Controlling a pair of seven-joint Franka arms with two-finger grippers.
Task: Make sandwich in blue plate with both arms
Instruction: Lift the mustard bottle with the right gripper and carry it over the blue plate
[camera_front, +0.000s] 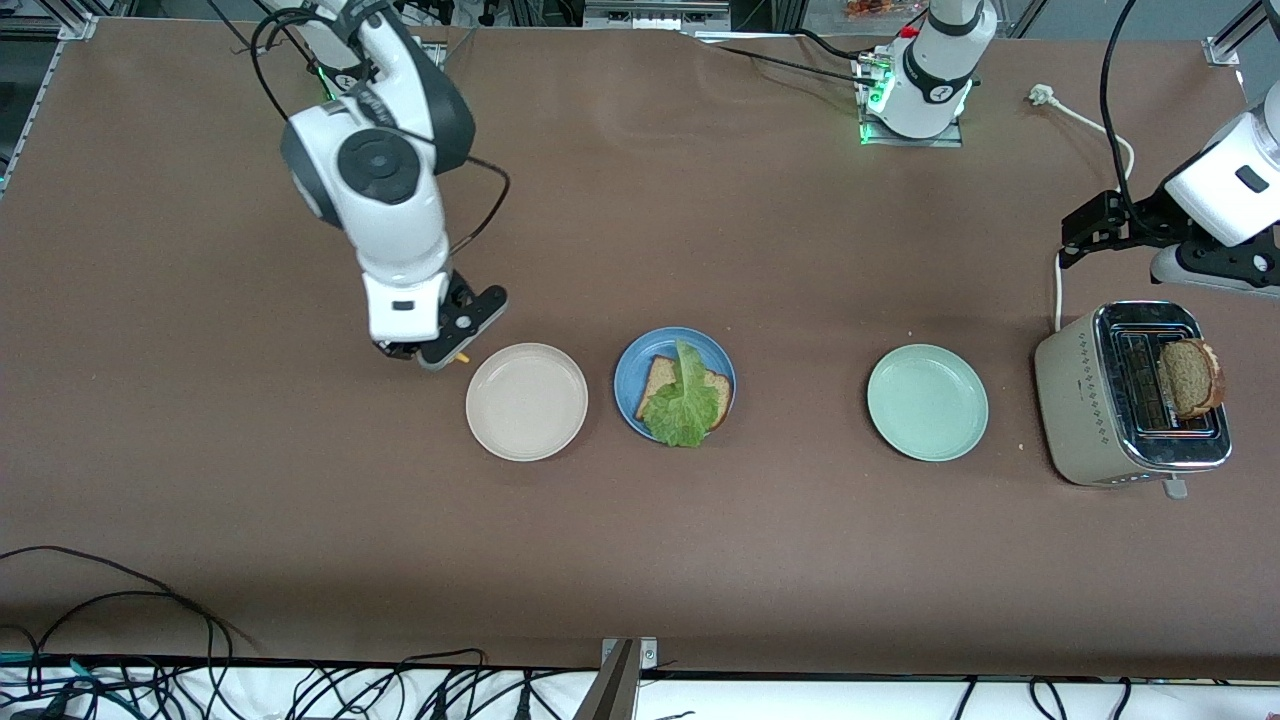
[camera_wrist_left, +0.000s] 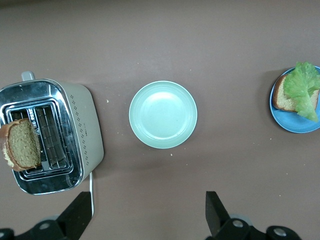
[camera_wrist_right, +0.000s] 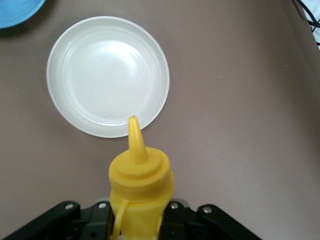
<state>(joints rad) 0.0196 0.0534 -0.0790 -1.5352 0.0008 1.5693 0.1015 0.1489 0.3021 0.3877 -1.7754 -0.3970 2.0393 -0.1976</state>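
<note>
Right gripper first: it is clenched on a yellow bottle, nozzle pointing out over the rim of the beige plate; in the front view this gripper sits at centre-left of the frame, high over the table, just beside that plate, which is bare; the bottle is hanging above the table.

Moving outward along the row, the blue plate lies at the middle of the front frame, next to the beige one; on it, one bread slice with the lettuce draped across it, so the lower half of the sandwich looks built.

On to the left gripper: fingers spread wide, nothing between them; it hangs at the right edge of the front frame, over the table beside the toaster; the wrist view looks down on the green plate, also bare, with the toaster at the left of that frame.

The second slice stands up out of the toaster slot, not yet taken.

My reading: roughly halfway; the sauce may be next, then the toaster slice has to go on top of the lettuce.
</note>
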